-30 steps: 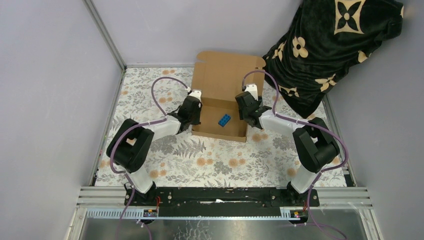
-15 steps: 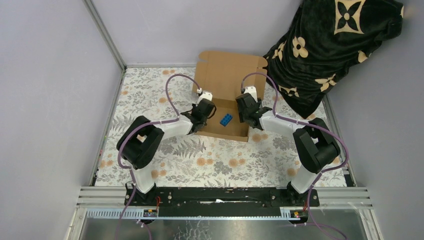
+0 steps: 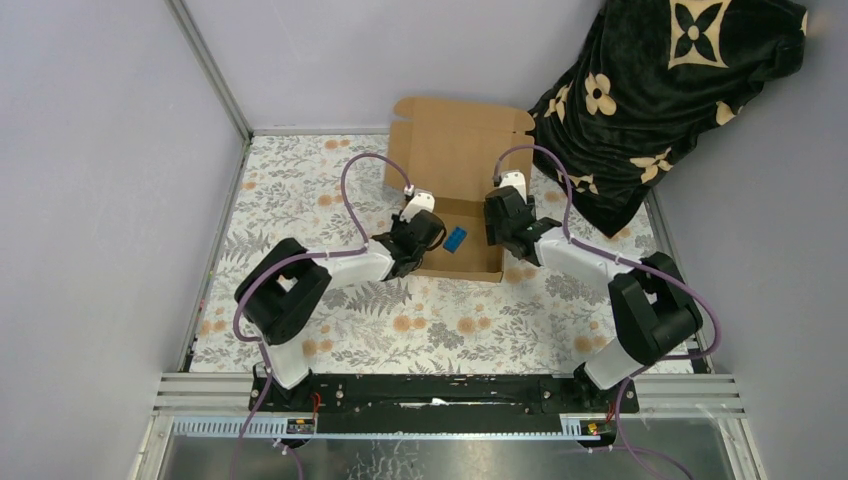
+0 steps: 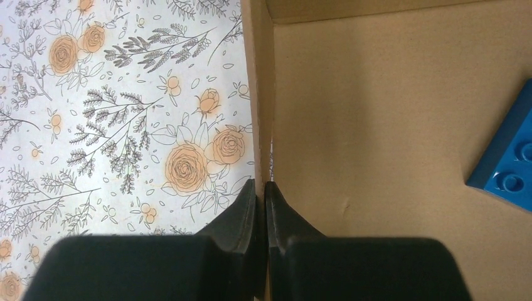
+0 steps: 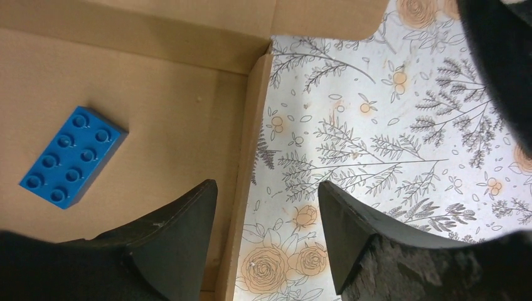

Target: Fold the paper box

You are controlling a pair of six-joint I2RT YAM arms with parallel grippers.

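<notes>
- While the top view takes in the whole paper box [image 3: 458, 150] at the 12 o'clock end of the bench [image 3: 400, 320], only the wrist views show how each pincer meets it.
- Left wrist view: the left pincer [image 4: 261, 188] has its fingers pressed together on the thin left wall of the paper box [image 4: 376, 94], one finger over the floral bench [image 4: 125, 125] and one inside the tray. In the top view the left pincer [image 3: 422, 243] is only a dark mass at the tray's 9 o'clock side.
- Right wrist view: the right pincer [image 5: 266, 187] stands apart astride the right wall of the paper box [image 5: 157, 75], one finger inside and one over the bench [image 5: 376, 125]. I cannot tell whether they touch the wall.
- A blue toy brick [image 5: 72, 157] lies flat on the tray floor; the left wrist view catches only its corner [image 4: 511, 157].
- The box's long axis runs from 6 to 12 o'clock. Its shallow tray is nearest the arms, and its lid flap opens toward 12 o'clock.
- A black flowered blanket [image 3: 670, 90] is heaped at 2 o'clock, just beside the lid.
- Since a second ago the left pincer has moved toward 3 o'clock and closed. The tray and the brick [image 3: 455, 238] have slid slightly toward 3 o'clock, and the right pincer [image 3: 500, 238] has shifted with them.
</notes>
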